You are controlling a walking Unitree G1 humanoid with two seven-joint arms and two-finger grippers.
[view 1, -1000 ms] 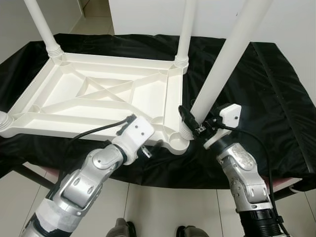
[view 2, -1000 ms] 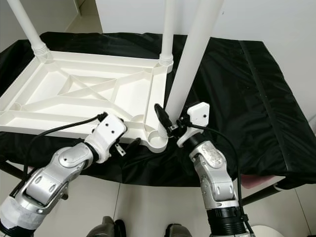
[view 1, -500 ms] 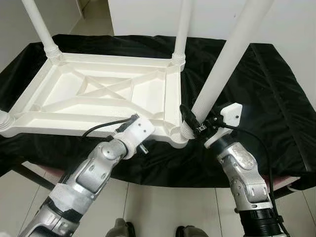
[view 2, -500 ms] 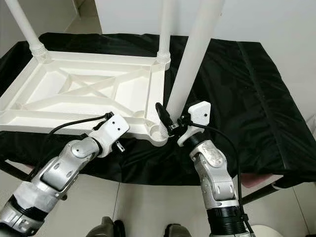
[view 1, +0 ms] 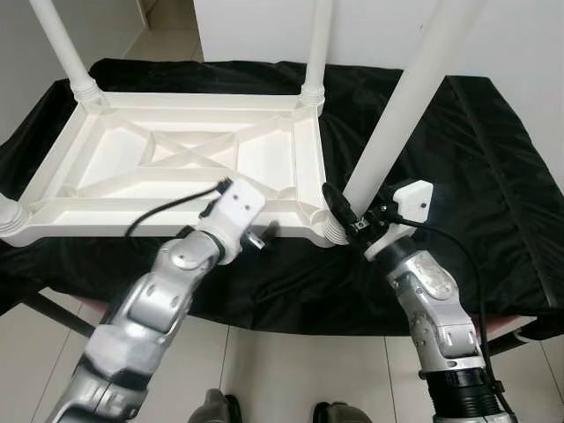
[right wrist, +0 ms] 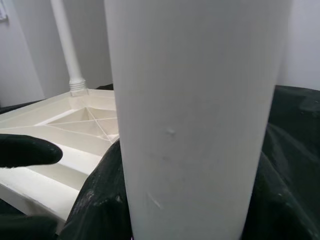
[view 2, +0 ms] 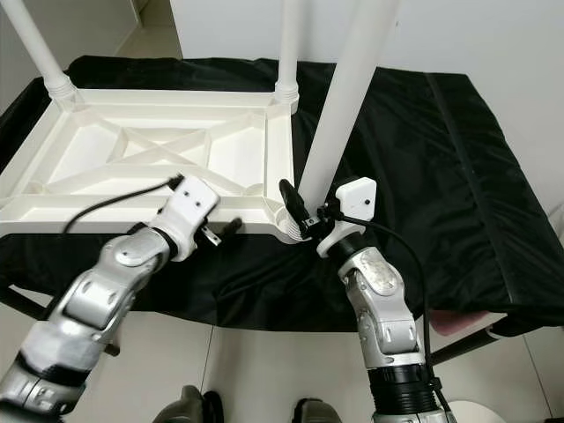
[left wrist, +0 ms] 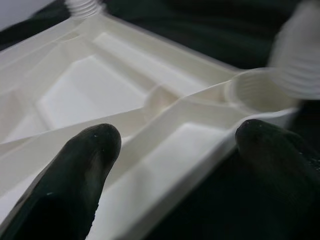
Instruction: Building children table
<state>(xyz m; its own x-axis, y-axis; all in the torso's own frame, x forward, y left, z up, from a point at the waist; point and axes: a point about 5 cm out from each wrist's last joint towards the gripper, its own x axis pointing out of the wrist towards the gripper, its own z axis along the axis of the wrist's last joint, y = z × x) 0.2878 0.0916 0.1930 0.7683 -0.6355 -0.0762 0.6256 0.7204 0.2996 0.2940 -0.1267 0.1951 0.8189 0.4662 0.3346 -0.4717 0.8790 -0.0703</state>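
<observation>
A wide surface covered with a black cloth point(view 1: 476, 167) takes most of the scene. On its left part lies the white plastic children's tabletop point(view 1: 176, 163), turned upside down, so that the crossed ribs of its underside face up. White plastic round legs stand up from its corners: one at the far left corner point(view 1: 60, 48), one at the far right corner point(view 1: 317, 44), and the ribbed base of another at the near left corner point(view 1: 9, 216).

At the near right corner, a thicker-looking white leg point(view 1: 401, 106) rises in a tilt toward the upper right. Its ribbed lower end point(view 1: 335, 231) sits at the corner socket point(left wrist: 250, 90) of the tabletop.

The right hand point(view 1: 352, 216) is at the base of this tilted leg, on the near right side of the tabletop. One black finger point(view 1: 339, 201) lies against the left side of the leg. In the right wrist view the leg point(right wrist: 200, 120) stands very close in front of the camera, between the fingers, so the hand is closed around it.

The left hand point(view 1: 264, 233) is at the near edge of the tabletop, just left of the same corner. In the left wrist view its two black fingers point(left wrist: 85, 155) are spread wide apart, with the rim of the tabletop point(left wrist: 165, 145) between them; it grips nothing.

Pale tiled floor point(view 1: 291, 370) shows below the near edge of the surface.
</observation>
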